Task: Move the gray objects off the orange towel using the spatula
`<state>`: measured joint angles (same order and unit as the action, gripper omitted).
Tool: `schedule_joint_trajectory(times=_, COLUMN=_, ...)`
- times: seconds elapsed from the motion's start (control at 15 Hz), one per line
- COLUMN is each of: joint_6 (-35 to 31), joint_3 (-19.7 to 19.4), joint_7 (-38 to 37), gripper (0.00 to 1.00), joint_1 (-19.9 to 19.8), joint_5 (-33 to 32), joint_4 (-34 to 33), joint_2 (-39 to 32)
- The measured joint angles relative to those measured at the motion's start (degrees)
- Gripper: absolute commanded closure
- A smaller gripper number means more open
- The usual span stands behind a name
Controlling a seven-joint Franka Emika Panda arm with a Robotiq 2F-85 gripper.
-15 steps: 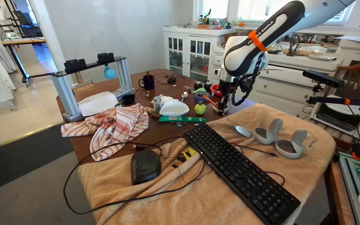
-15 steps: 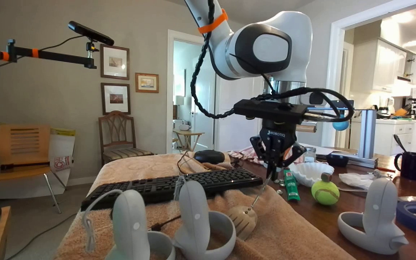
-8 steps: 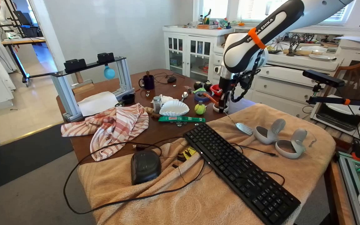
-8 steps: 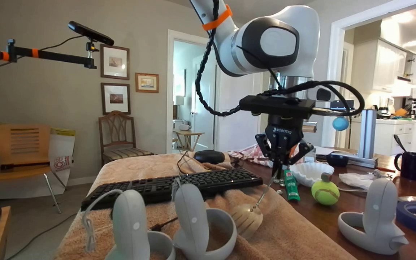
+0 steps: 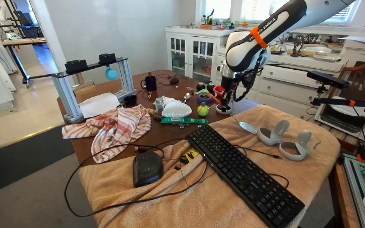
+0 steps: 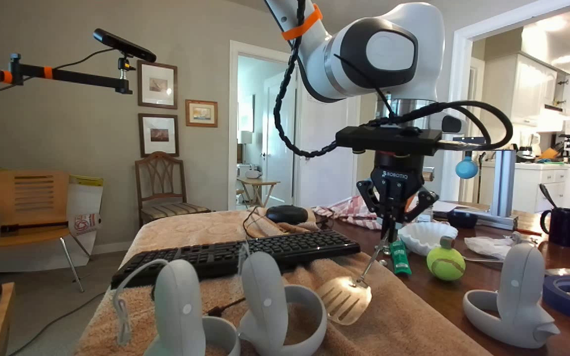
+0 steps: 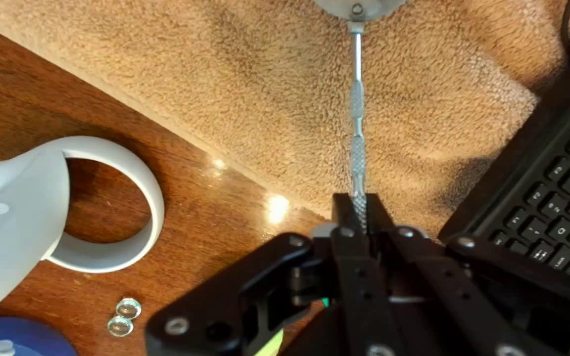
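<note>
The black, screw-studded claw (image 6: 389, 235) is marked ROBOTIQ; above it, the white-and-black arm (image 5: 247, 50) is lettered EMIKA, ringed by an orange strap (image 5: 259, 38) and flanked by a black cable (image 6: 278, 106).

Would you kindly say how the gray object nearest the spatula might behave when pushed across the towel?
The gray object may tip if the spatula pushes high, since its handle rises well above its ring. It could drag rather than glide, as the towel looks fuzzy and rumpled. Its smooth, plastic-looking surface suggests it should stay stiff.
</note>
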<state>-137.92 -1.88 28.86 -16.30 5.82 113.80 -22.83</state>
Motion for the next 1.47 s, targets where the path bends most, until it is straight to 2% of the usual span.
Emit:
schedule_joint_trajectory(times=1.0, joint_6=3.9, joint_3=0.1, joint_7=-0.3, gripper=0.98, joint_1=0.5, joint_5=-0.8, joint_4=-1.3, joint_2=-1.0)
schedule_joint_trajectory(times=1.47, joint_6=3.1, joint_3=0.3, joint_7=-0.2, gripper=0.98, joint_1=1.5, joint_5=-1.2, joint_4=-0.3, joint_2=-0.6)
